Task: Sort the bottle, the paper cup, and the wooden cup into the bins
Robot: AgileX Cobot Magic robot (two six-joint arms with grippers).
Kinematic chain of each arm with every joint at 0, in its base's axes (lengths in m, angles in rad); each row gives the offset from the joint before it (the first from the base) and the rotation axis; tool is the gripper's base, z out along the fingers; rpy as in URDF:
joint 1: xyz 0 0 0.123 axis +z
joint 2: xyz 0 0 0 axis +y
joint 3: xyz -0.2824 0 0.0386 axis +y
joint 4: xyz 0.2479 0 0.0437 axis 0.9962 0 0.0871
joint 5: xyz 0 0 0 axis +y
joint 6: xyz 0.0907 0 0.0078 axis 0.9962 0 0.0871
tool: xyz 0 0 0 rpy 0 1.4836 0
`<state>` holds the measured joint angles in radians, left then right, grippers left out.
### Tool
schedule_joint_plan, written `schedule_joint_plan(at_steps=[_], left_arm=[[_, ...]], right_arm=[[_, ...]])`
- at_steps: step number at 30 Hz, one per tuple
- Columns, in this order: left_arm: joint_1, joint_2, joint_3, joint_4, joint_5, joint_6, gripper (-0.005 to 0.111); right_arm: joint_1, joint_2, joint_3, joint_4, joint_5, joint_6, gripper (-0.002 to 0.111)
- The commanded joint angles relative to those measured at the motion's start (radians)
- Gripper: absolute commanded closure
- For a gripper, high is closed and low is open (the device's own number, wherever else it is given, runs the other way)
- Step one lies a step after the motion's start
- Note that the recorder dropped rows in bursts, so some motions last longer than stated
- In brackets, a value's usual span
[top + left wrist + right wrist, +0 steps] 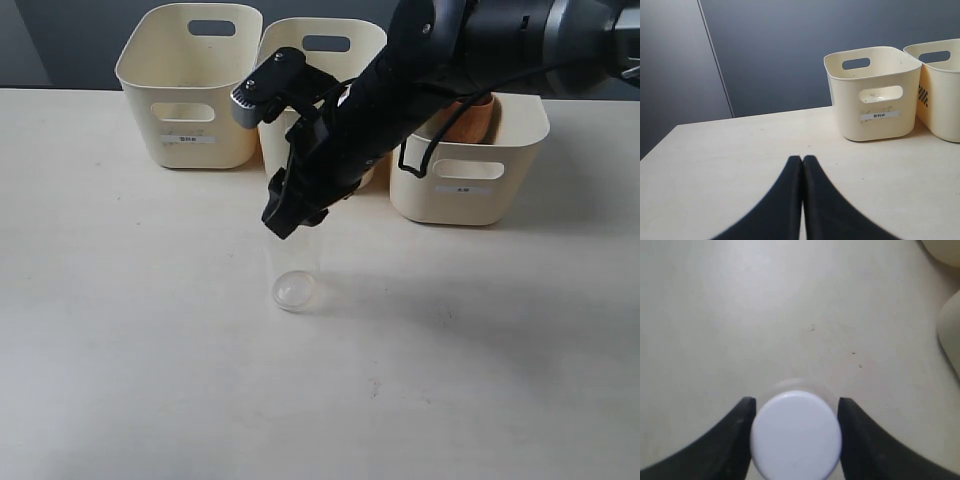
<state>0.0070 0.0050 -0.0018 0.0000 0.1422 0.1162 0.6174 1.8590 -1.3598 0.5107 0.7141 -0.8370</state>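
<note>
The clear bottle [294,272] stands upright on the table in front of the middle bin [322,42]. My right gripper [289,212] reaches across from the right and is shut on its top. In the right wrist view the white cap [796,435] fills the gap between the two black fingers [735,440], which touch it on both sides. The brown wooden cup [471,118] sits inside the right bin [470,195]. The left bin [190,95] shows nothing inside. No paper cup is in view. My left gripper [802,159] is shut with nothing in it, well above the table.
The right arm [400,90] covers most of the middle bin's opening. In the left wrist view the left bin [875,100] and part of the middle bin [942,100] stand ahead, with a dark wall behind. Bin corners [950,330] edge the right wrist view.
</note>
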Motion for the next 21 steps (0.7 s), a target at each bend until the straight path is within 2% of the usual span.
schedule_joint_plan(at_steps=[1, 21], left_arm=[[0.000, -0.005, 0.002, 0.000, -0.007, -0.002, 0.107], [0.000, -0.005, 0.002, 0.000, -0.007, -0.002, 0.107]], right_arm=[[0.001, 0.001, -0.002, -0.036, 0.015, -0.017, 0.109], [0.001, -0.031, -0.002, -0.033, -0.034, -0.061, 0.109]])
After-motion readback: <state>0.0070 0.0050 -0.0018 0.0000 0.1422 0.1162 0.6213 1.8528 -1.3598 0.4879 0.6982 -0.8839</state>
